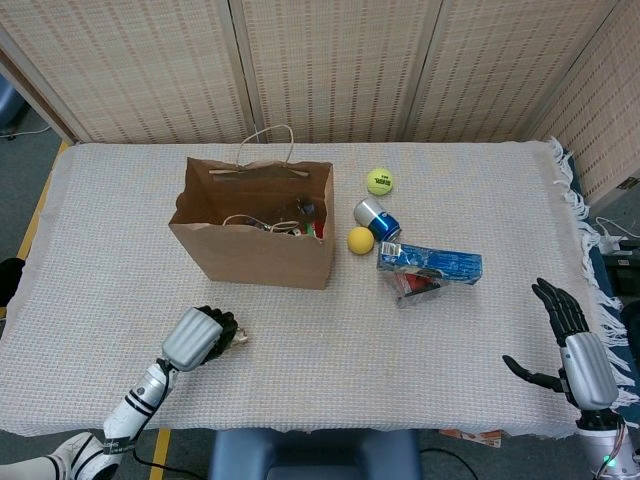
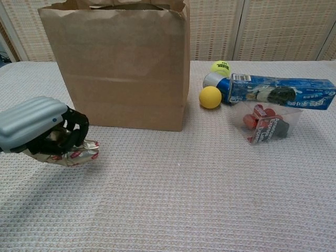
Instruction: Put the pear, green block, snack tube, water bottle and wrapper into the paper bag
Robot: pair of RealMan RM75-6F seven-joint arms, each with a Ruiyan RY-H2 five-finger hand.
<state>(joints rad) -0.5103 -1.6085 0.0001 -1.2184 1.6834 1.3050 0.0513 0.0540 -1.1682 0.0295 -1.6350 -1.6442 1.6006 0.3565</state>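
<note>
In left hand (image 2: 39,131): crumpled shiny wrapper (image 2: 73,156), red-printed foil.

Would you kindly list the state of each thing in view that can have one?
paper bag: upright, mouth open, items inside
wrapper: crumpled, held by the left hand
left hand: closed around the wrapper
right hand: holds nothing, fingers spread
can: lying on its side
blue box: lying flat on the clear container

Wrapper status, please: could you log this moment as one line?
left hand: holds wrapper | paper bag: upright | right hand: empty
</note>
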